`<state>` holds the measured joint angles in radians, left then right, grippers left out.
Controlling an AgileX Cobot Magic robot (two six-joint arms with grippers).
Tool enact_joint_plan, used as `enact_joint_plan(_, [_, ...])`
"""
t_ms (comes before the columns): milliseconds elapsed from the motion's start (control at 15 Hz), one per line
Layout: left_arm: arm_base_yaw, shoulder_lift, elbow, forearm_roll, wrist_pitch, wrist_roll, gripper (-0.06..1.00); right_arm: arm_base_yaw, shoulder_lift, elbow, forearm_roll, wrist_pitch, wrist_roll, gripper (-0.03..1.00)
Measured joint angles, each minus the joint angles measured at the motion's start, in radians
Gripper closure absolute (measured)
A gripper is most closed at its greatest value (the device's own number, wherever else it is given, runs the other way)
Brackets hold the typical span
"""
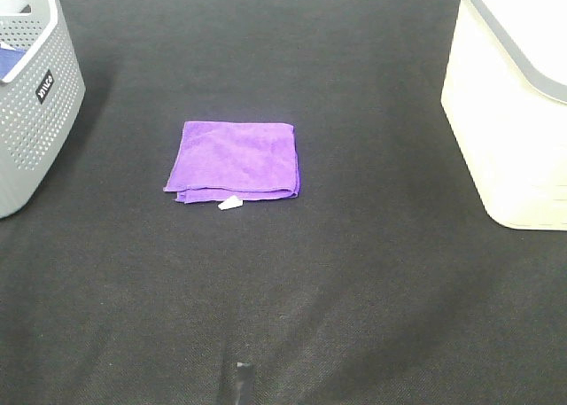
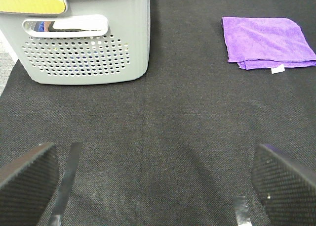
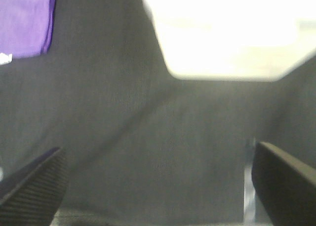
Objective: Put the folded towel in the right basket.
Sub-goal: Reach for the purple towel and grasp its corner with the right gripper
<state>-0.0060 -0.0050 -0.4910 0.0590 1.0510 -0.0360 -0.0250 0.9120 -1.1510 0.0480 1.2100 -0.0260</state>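
Observation:
A folded purple towel [image 1: 234,160] with a small white tag lies flat on the dark cloth near the middle. It also shows in the left wrist view [image 2: 266,42] and at the edge of the right wrist view [image 3: 25,21]. The right basket [image 1: 514,104] is cream-white with a grey rim and stands at the right edge; it shows blurred in the right wrist view [image 3: 227,33]. My left gripper [image 2: 158,186] is open and empty, well short of the towel. My right gripper [image 3: 158,186] is open and empty near the cream basket. Neither arm shows in the high view.
A grey perforated basket [image 1: 35,95] stands at the far left with something blue inside; it also shows in the left wrist view [image 2: 84,43]. The dark cloth [image 1: 354,290] covers the whole table.

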Motion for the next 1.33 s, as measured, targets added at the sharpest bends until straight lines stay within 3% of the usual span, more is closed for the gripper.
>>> enact_joint_plan(200, [0.000, 0.000, 0.000, 0.000, 0.000, 0.000, -0.04, 0.000, 0.319, -0.243, 0.064, -0.001, -0.001, 0.01])
enact_joint_plan(267, [0.000, 0.000, 0.000, 0.000, 0.000, 0.000, -0.04, 0.000, 0.319, -0.243, 0.064, -0.001, -0.001, 0.01])
enact_joint_plan(467, [0.000, 0.000, 0.000, 0.000, 0.000, 0.000, -0.04, 0.020, 0.547, -0.360, 0.335, 0.000, -0.047, 0.02])
enact_joint_plan(800, [0.000, 0.000, 0.000, 0.000, 0.000, 0.000, -0.04, 0.273, 0.898, -0.507, 0.426, -0.113, -0.046, 0.04])
enact_joint_plan(1133, [0.000, 0.000, 0.000, 0.000, 0.000, 0.000, -0.04, 0.293, 1.263, -0.761, 0.606, -0.141, -0.044, 0.04])
enact_joint_plan(1333, [0.000, 0.000, 0.000, 0.000, 0.000, 0.000, -0.04, 0.313, 1.409, -0.877, 0.616, -0.178, -0.023, 0.05])
